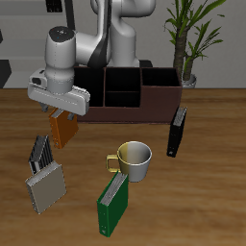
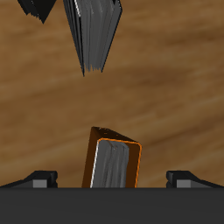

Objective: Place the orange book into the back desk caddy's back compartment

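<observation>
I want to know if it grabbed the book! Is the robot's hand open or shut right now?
Gripper: open, its fingers spread on either side of the orange book, not yet gripping it.

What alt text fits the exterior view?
A robot arm's gripper hangs just above an upright orange book on a wooden table, in front of a dark wooden caddy. Nearer the front edge are a mug, a green book, a black book and two grey books.
</observation>
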You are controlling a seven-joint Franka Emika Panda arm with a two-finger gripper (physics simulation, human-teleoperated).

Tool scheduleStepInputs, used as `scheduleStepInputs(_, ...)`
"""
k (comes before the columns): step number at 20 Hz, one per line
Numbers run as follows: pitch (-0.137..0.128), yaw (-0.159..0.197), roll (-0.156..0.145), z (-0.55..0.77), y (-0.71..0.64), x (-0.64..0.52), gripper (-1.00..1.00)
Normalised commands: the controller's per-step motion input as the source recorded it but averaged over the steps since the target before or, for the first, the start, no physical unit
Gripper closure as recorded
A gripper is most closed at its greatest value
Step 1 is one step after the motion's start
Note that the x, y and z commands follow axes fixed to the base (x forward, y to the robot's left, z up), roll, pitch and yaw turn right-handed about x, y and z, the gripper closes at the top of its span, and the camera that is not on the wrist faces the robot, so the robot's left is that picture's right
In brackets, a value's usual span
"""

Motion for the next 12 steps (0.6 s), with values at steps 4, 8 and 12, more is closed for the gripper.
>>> scheduleStepInputs(4, 0.011, -0.019, 0.008, -0.1, 0.02, 0.06, 1.0)
scheduleStepInputs(8, 0.003, -0.005, 0.018, -0.09, 0.07, 0.11, 1.0)
scheduleStepInputs(12, 0.009, -0.01, 0.007, -0.03, 0.01, 0.12, 1.0)
